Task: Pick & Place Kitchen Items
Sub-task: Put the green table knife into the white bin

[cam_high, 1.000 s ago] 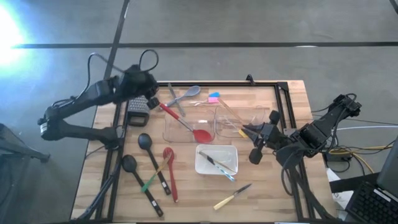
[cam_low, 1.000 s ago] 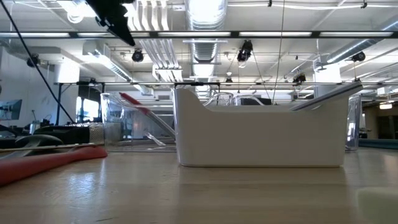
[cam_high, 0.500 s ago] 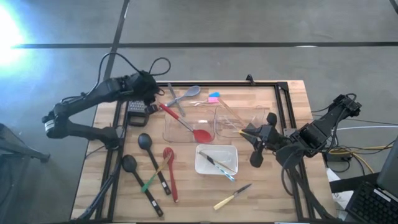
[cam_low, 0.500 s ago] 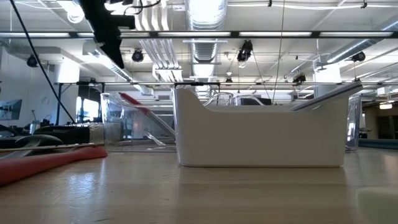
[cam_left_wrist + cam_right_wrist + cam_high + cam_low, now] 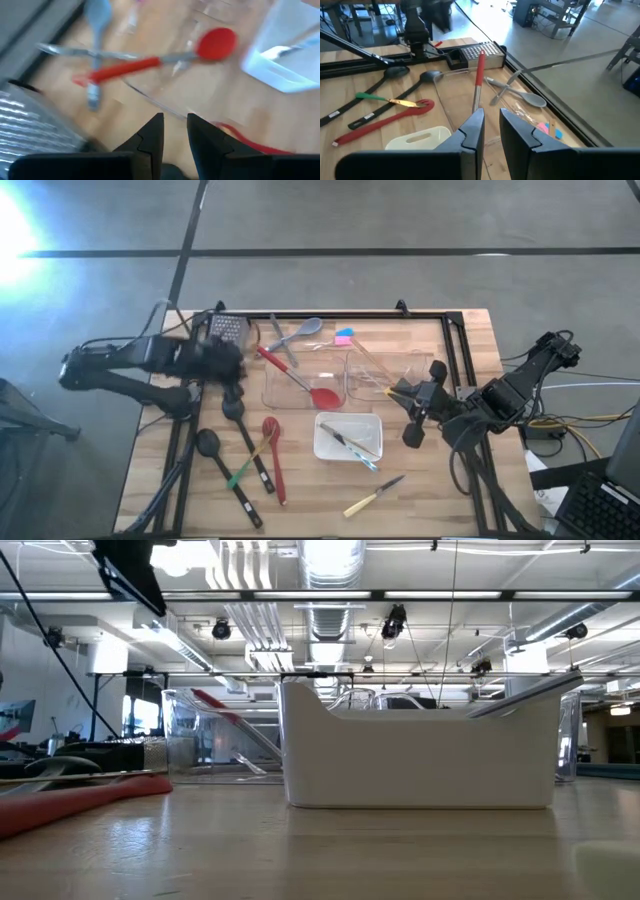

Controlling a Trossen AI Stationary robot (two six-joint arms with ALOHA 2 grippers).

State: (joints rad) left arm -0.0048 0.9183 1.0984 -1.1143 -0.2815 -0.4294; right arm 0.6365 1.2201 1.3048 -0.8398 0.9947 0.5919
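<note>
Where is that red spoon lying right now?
In the high view, the red spoon lies mid-table, bowl inside the left clear bin, handle sticking out toward the tongs.

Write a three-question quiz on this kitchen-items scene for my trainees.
1. True or false: the white tray is empty.
2. Where does the red spoon's head lie? A) in a clear bin B) in the tray C) on the floor
3. How many black ladles show from above?
Key: 1 false, a utensil lies in it; 2 A; 3 two.
</note>
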